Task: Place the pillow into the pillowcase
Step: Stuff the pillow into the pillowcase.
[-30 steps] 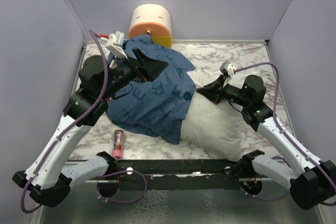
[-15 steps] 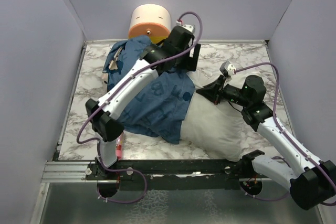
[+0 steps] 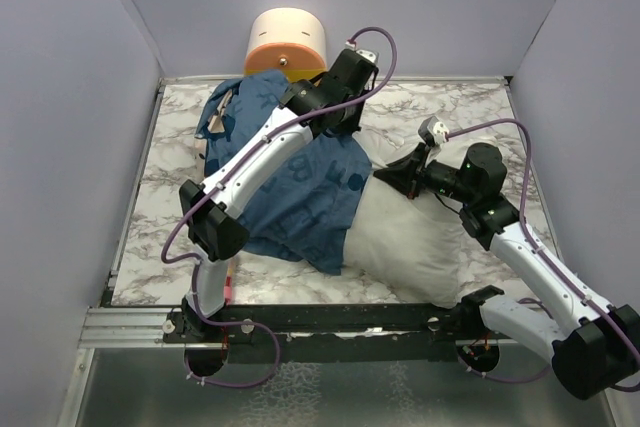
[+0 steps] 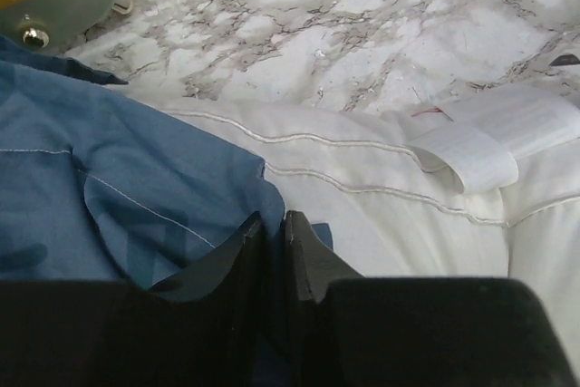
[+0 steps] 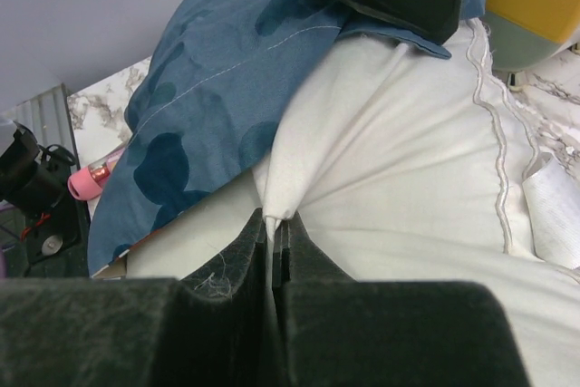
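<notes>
The blue pillowcase lies spread on the marble table and covers the left part of the white pillow. My left gripper reaches over to the pillowcase's far right edge. Its jaws are pressed together on the blue hem, right beside the pillow's piped seam. The pillow's white label lies just beyond. My right gripper is shut on a pinched fold of the pillow's white cloth, next to the pillowcase's opening. In the top view the right gripper sits over the pillow, at the pillowcase's right edge.
A cream-and-orange cylinder stands against the back wall, just behind the left wrist. A pink tube lies near the front left, by the left arm's elbow. Purple walls close in the table on three sides.
My left arm has come down from above the pillowcase to its far right edge, and its jaws have closed on the blue hem. The right arm has not moved.
</notes>
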{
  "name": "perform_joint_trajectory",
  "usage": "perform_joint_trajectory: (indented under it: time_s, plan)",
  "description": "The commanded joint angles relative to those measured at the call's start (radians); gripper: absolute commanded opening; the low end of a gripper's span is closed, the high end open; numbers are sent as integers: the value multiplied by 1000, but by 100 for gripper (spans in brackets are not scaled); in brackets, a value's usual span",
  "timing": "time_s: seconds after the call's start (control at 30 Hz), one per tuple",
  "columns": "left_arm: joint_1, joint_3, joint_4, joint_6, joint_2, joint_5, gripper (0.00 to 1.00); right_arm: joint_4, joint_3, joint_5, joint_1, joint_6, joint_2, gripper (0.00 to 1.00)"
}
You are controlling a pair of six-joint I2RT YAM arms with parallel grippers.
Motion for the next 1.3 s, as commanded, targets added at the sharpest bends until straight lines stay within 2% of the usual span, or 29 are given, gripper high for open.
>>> perform_joint_trajectory:
  time_s: [0.0, 0.13, 0.3, 0.43, 0.53, 0.73, 0.87, 1.03, 1.1, 1.17, 1.27]
  plan:
    - [2, 40, 50, -32, -72, 73, 15, -37, 25, -64, 18, 20, 21, 1]
    - [9, 51, 173, -101, -141, 173, 12, -47, 112, -6, 18, -2, 68, 1]
    - [23, -28, 337, -164, -247, 256, 0, -57, 278, 49, 18, -46, 171, 1]
    - [42, -116, 443, -202, -358, 297, 0, -66, 417, 118, 18, -91, 234, 1]
    - [55, -206, 584, -244, -446, 382, 0, -38, 514, 149, 18, -113, 280, 1]
    - [63, -373, 776, -313, -593, 494, 0, 102, 623, 66, 18, -82, 321, 1]
    - [68, -571, 846, -346, -708, 524, 0, 96, 554, -53, 18, -89, 281, 1]
    - [64, -954, 951, -503, -810, 712, 0, 25, 252, -164, 19, -88, 170, 1]
    - [55, -1080, 935, -577, -828, 768, 0, -9, 141, -208, 26, -65, 138, 2]
    - [46, -1152, 890, -594, -854, 792, 0, -35, 45, -215, 40, -42, 81, 2]
    - [44, -1181, 829, -570, -922, 788, 0, -121, -27, -207, 53, -39, -10, 5]
